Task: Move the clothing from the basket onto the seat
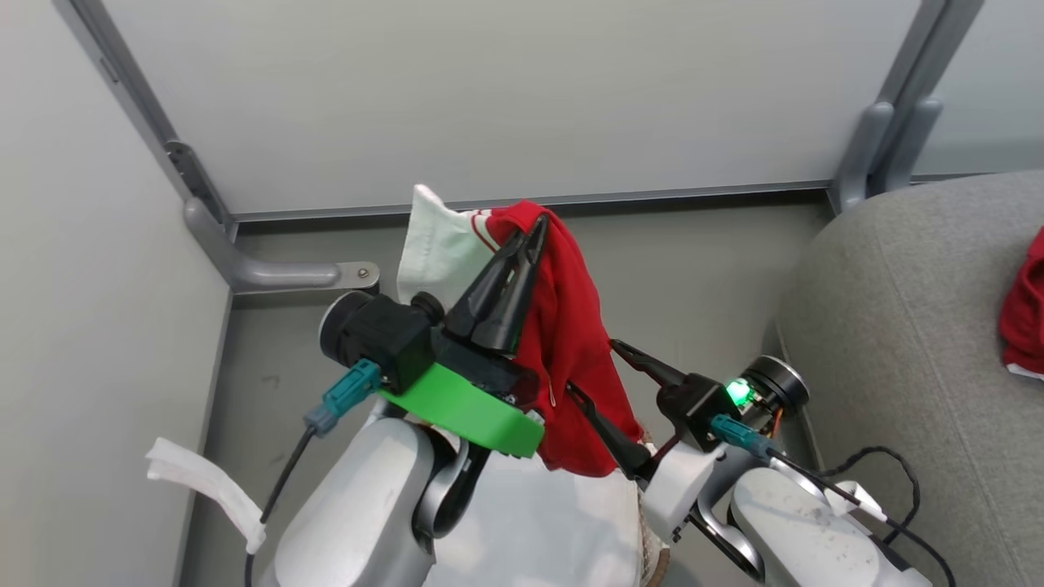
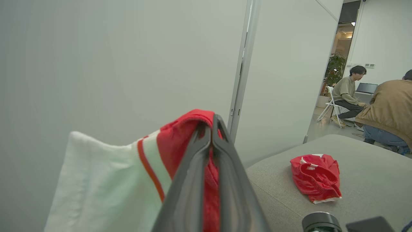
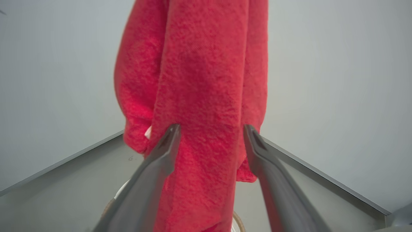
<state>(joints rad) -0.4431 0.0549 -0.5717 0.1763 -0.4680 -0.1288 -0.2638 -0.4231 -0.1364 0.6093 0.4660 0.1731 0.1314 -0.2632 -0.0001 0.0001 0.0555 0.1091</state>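
My left gripper (image 1: 528, 235) (image 2: 212, 124) is raised and shut on a piece of clothing (image 1: 571, 334) (image 2: 175, 141), red with a white panel and a thin red stripe. It hangs from the fingertips down past my right gripper (image 1: 591, 364) (image 3: 211, 128). That gripper is open, its two fingers on either side of the hanging red cloth (image 3: 199, 80) without pinching it. A second red garment (image 1: 1024, 314) (image 2: 317, 177) lies crumpled on the grey seat (image 1: 897, 326) (image 2: 370, 187) at the right. The basket's woven rim (image 1: 655, 550) (image 3: 237, 221) peeks out beneath my arms.
Pale partition walls with grey metal posts (image 1: 204, 220) close off the corner ahead and to the left. A white fabric strip (image 1: 204, 483) hangs at the lower left. Beyond the seat, two people (image 2: 347, 93) sit in the far room.
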